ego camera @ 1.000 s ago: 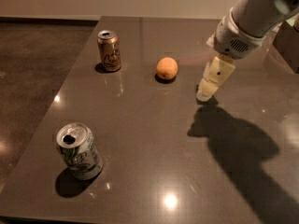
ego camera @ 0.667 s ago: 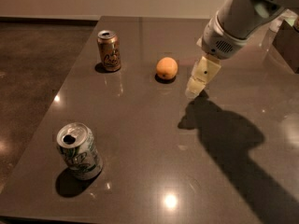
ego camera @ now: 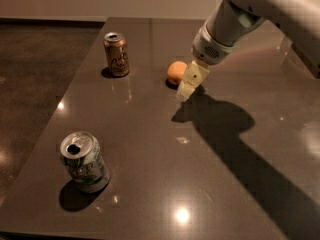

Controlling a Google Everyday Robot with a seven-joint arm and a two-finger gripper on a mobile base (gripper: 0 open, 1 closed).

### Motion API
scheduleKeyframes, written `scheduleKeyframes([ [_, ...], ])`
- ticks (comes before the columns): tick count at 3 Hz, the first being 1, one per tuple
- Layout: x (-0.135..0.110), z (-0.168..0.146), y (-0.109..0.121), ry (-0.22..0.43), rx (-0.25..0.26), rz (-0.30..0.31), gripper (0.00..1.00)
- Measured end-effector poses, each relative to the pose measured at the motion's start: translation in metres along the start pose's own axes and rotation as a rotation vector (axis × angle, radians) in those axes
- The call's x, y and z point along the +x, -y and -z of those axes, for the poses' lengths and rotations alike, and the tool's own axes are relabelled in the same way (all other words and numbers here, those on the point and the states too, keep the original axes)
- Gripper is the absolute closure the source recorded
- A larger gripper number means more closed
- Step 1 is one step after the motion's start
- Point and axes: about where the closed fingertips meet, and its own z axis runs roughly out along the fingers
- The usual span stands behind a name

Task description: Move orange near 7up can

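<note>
Claw (ego camera: 182,94) just beside orange (ego camera: 175,72) — open or closed unclear | 7up can (ego camera: 85,162) well apart

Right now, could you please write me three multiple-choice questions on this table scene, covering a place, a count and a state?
1. Where is the small round orange?
A. at the near left corner
B. right beside the gripper
C. on the floor

2. How many drink cans stand on the dark table?
A. one
B. two
C. three

3. The silver-white, green-marked 7up can is:
A. upright
B. on its side
C. lifted off the table

Answers:
1 B, the orange sits against the gripper on the far side.
2 B, only the 7up can and the gold-brown can.
3 A, its silver top faces up.
</note>
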Motion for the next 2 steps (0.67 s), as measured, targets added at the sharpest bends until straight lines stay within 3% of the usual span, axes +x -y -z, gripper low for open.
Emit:
scheduleKeyframes([
  [2,-0.017,-0.031,0.024,0.012,-0.017,-0.014,0.00],
])
